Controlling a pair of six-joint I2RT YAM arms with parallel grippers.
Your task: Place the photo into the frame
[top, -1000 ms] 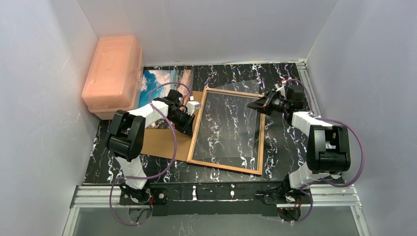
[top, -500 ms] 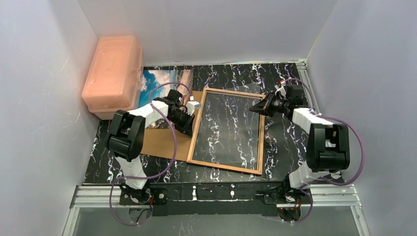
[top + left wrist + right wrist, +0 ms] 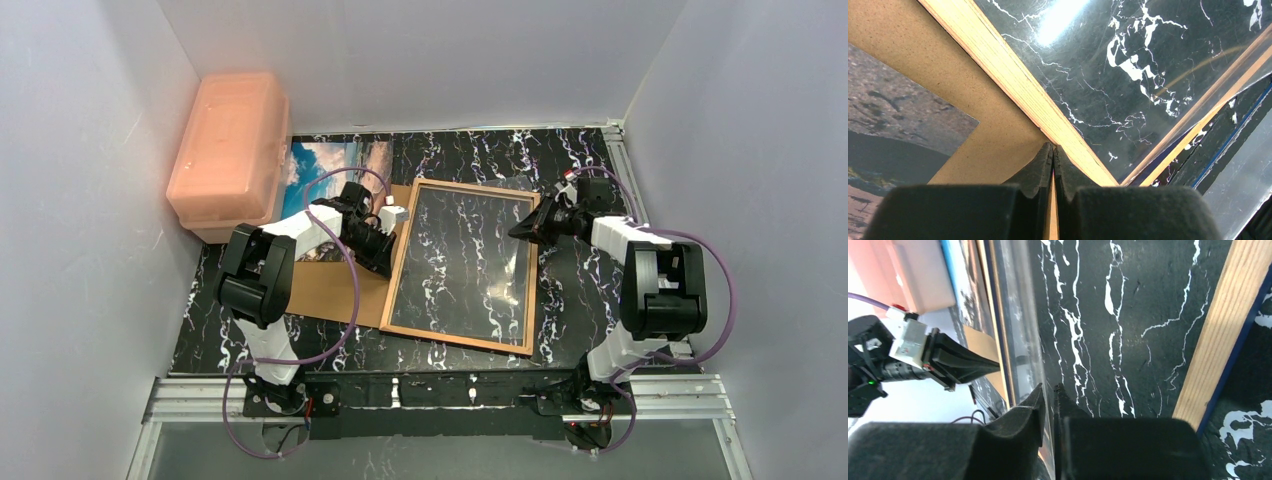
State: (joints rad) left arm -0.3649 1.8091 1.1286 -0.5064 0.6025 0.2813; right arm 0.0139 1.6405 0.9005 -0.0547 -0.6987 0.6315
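Nearest the arm bases, the large rectangular frame (image 3: 455, 340) lies flat on the black white-veined desk (image 3: 575, 300) with its light wood rear side up. Its long axis runs near-to-far, leaning a little right. Only a clear glazing pane lies over the opening: the desk pattern shows through it.

Left of it, touching its left rail, lies a plain brown backing board (image 3: 325, 290).

Left jaws: pinched to a sliver, tips at the frame's left rail. Cannot tell whether anything is held between them.

Right jaws: at the frame's right rail toward the far end, just opening around the edge of the clear glazing pane (image 3: 1018, 315). The pane's far corner pokes past the frame's rail, so it looks out of its seat.

Farther left, the glossy beach photo (image 3: 335, 165) lies partly on the board and partly hidden by the left arm. Its long axis looks roughly parallel to the frame's. It sits outside the frame, beyond the left jaws. The left arm is clearly nearer, so the pick likely falls to it.

Far left corner: pink lidded plastic box (image 3: 230, 140), lid shut, contents not visible. It sits just beside the photo's left edge.
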